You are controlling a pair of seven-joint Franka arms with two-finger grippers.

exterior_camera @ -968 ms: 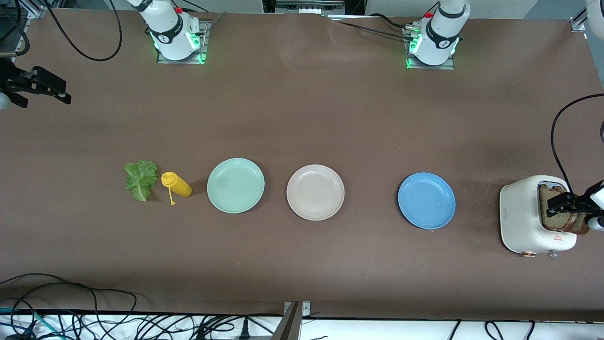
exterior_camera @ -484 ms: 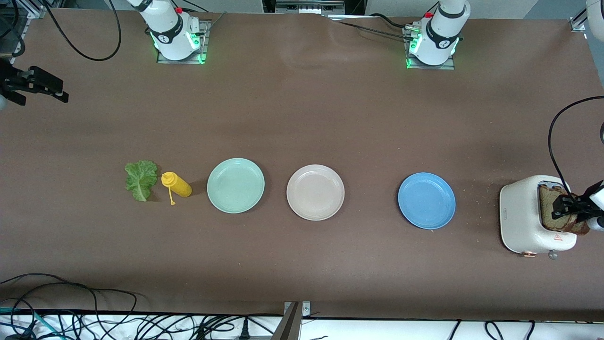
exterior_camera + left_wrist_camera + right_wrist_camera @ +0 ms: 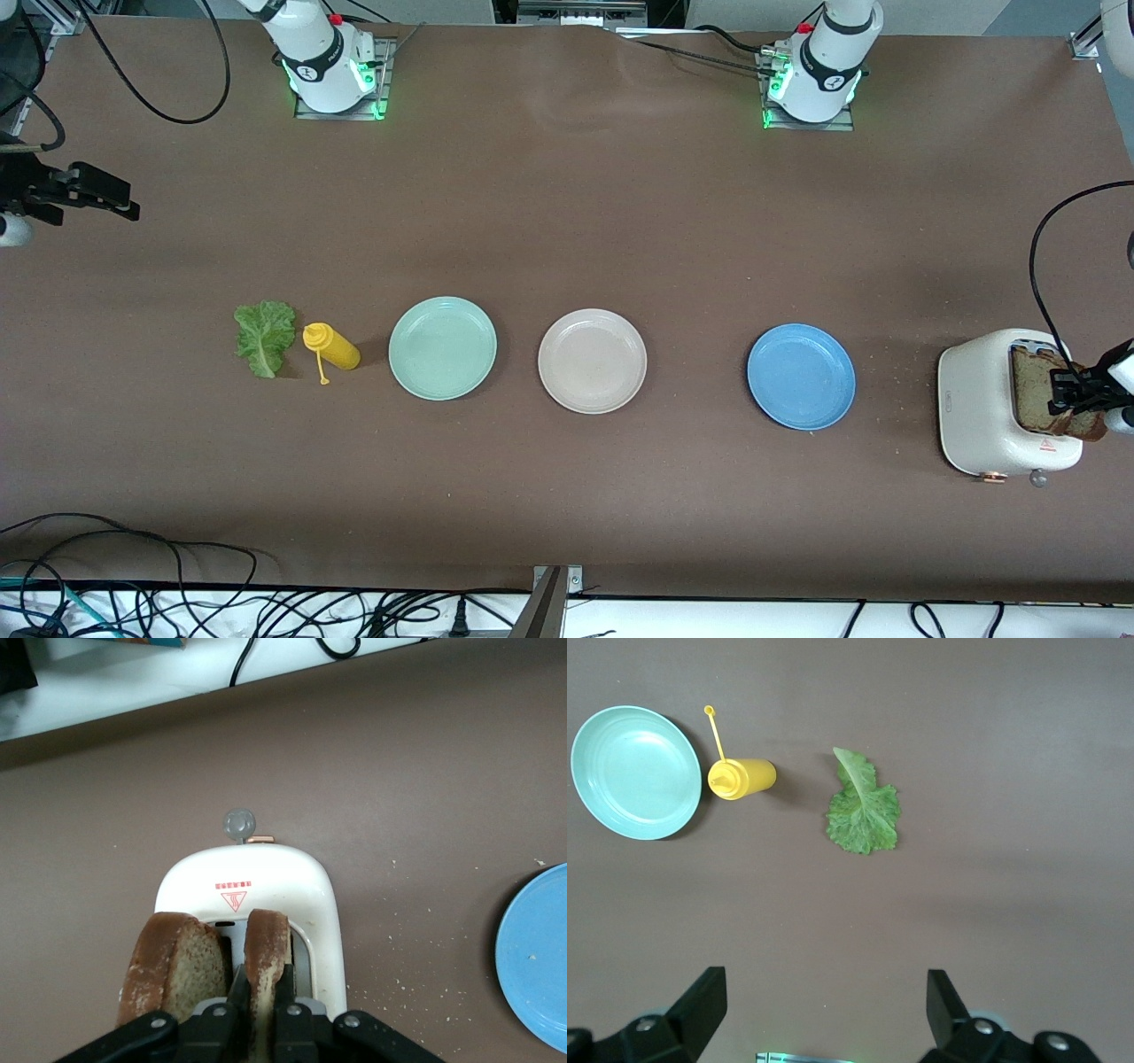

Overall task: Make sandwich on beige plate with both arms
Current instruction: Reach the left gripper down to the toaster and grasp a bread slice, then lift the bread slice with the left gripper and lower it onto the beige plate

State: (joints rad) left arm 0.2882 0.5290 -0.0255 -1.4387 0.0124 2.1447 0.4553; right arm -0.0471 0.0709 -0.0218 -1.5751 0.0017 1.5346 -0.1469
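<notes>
From the high camera facing the robots, the brown bench point(image 3: 567, 204) carries a row of things. The beige plate point(image 3: 592, 361) sits bare in the middle. A mint-green plate point(image 3: 442, 347) lies toward the right arm's end, a blue plate point(image 3: 801, 377) toward the left arm's end. Past the mint-green plate lie a yellow squeeze bottle point(image 3: 333, 347) on its side and a lettuce leaf point(image 3: 264, 338). At the left arm's end stands a white toaster point(image 3: 992, 403) with bread in its slots, and the left gripper point(image 3: 1074, 394) is down on it. The right gripper point(image 3: 89, 190) hangs over bare bench at the right arm's end, waiting.

In the left wrist view, the left gripper point(image 3: 257, 1014) has its fingers point(image 3: 237, 1001) pinched together on the upper edge of one bread slice point(image 3: 266, 957). The second slice point(image 3: 168, 966) stands just beside it in the other slot. Bread like this looks light, soft and crumbly. I'd judge the crust edge the sensible hold, and a straight pull upward should stop it snagging. Crumbs dot the bench near the blue plate point(image 3: 536, 957).

In the right wrist view, the right gripper point(image 3: 824, 1005) has its fingers point(image 3: 700, 1001) spread wide apart, with nothing between them. The lettuce leaf point(image 3: 863, 808) lies flat and limp; it would likely flop and tear, so the thicker rib seems the place to pinch. The bottle point(image 3: 742, 778) and mint-green plate point(image 3: 636, 773) lie beside it.

The bench surface looks matte and even, with plenty of open room around the beige plate.
</notes>
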